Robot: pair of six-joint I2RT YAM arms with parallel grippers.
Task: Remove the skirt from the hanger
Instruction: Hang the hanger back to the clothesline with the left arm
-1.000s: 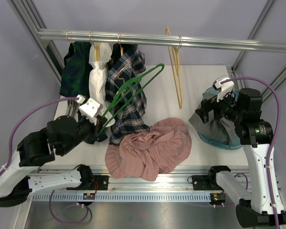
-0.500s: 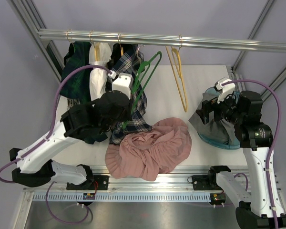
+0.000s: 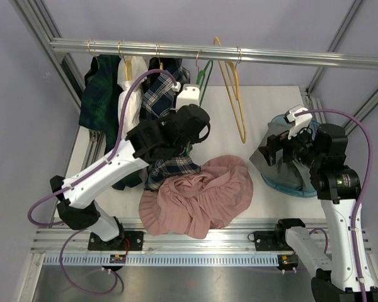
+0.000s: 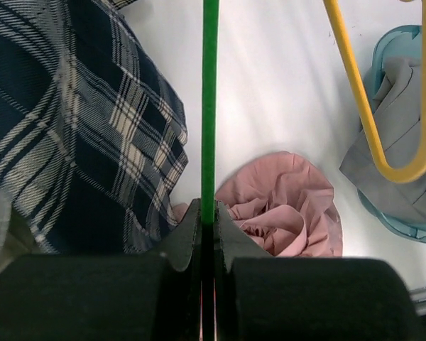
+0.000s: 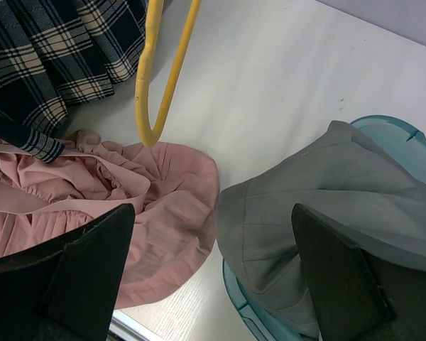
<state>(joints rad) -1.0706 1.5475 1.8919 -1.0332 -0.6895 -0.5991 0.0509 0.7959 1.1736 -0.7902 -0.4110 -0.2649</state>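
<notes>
On my right I see the teal basin (image 3: 315, 189) at the table's right edge, with a grey garment (image 3: 283, 165) heaped in it and spilling over its left rim; the right wrist view shows the same grey cloth draped over the basin's near wall. The pink skirt (image 3: 198, 196) is off its hanger and lies crumpled on the white table (image 3: 264, 113) near the front rail, between my two arms. My left gripper (image 4: 207, 217) is pinched tight on the bare green hanger (image 4: 210, 99), its wire running straight up from between the fingers. My right gripper (image 5: 213, 284) stands wide open with nothing in it, hovering over the basin and the skirt's edge. Compared with a second ago, my left arm has swung from low on the left side up to the rail (image 3: 208, 51), and the green hanger, which was tilted across the plaid skirt (image 3: 167, 135), now stands upright with its hook at the rail beside the yellow hanger (image 3: 232, 94). The right arm and the pink skirt have barely shifted.
</notes>
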